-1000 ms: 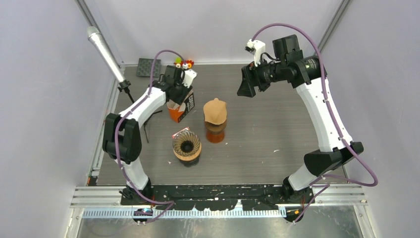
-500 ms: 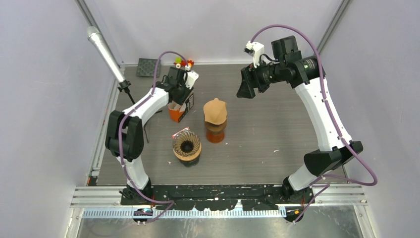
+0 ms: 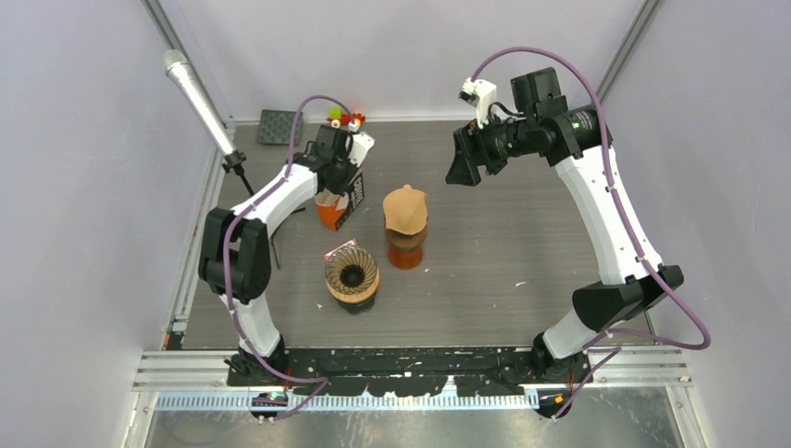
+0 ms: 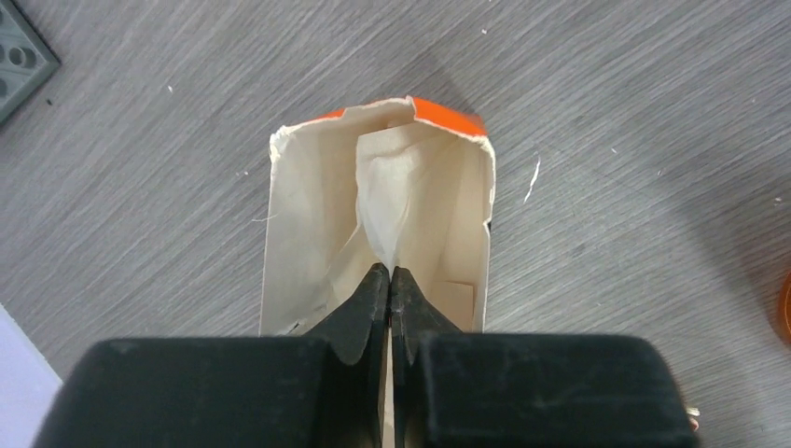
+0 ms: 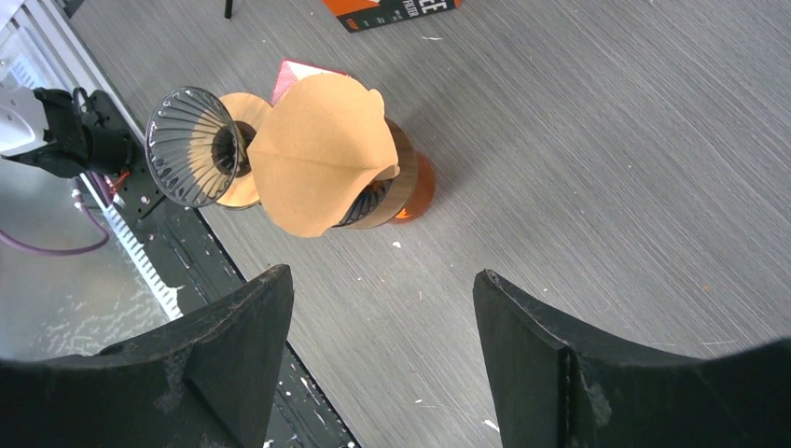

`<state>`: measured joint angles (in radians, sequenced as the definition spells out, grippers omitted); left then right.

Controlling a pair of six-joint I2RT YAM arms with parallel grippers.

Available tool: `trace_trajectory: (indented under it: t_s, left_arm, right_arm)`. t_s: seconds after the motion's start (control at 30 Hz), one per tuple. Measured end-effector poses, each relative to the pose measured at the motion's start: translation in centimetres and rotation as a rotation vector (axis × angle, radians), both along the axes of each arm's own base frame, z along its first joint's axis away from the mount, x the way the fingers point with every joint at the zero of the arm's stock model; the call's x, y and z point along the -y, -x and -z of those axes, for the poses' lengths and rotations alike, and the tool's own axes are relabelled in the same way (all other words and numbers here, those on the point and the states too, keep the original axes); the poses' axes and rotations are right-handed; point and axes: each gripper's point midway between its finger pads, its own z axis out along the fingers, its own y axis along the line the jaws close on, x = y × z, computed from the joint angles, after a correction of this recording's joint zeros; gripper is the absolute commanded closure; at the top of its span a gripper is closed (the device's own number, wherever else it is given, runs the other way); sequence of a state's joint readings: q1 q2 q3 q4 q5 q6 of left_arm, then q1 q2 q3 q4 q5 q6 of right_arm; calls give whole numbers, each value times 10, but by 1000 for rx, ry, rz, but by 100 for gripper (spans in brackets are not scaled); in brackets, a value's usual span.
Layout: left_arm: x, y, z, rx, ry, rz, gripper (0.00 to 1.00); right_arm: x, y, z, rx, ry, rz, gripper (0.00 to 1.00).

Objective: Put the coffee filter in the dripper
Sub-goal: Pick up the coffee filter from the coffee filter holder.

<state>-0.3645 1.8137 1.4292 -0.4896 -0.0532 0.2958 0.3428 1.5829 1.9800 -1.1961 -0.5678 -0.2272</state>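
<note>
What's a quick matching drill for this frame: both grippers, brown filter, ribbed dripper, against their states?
Things
1 left gripper
2 right gripper
3 brown filter
4 ribbed dripper

States
A open, above the table
B no filter inside
C shut on white filter in orange box
D draped over amber dripper

Pairs: 1-C, 2-A, 3-D, 4-B

The worktop (image 3: 522,233) is a dark grey board with a fine wood grain and a few small white crumbs on it. Plain pale walls (image 3: 84,205) close it in on the left, back and right sides, with slim metal posts (image 3: 627,42) in the back corners. A ribbed aluminium rail (image 3: 182,371) runs along the near edge. The light is soft and even.
</note>
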Motion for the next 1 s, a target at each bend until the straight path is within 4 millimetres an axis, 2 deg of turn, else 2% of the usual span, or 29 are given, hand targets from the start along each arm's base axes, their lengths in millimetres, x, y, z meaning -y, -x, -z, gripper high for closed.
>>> trace_trajectory:
  t_s: [0.57, 1.0]
  left_arm:
    - [7, -5, -42, 83, 43, 35, 100]
    - [0, 14, -88, 153, 40, 75, 95]
  right_arm:
    - [-2, -3, 6, -17, 5, -9, 25]
    - [-3, -3, 6, -17, 2, -17, 25]
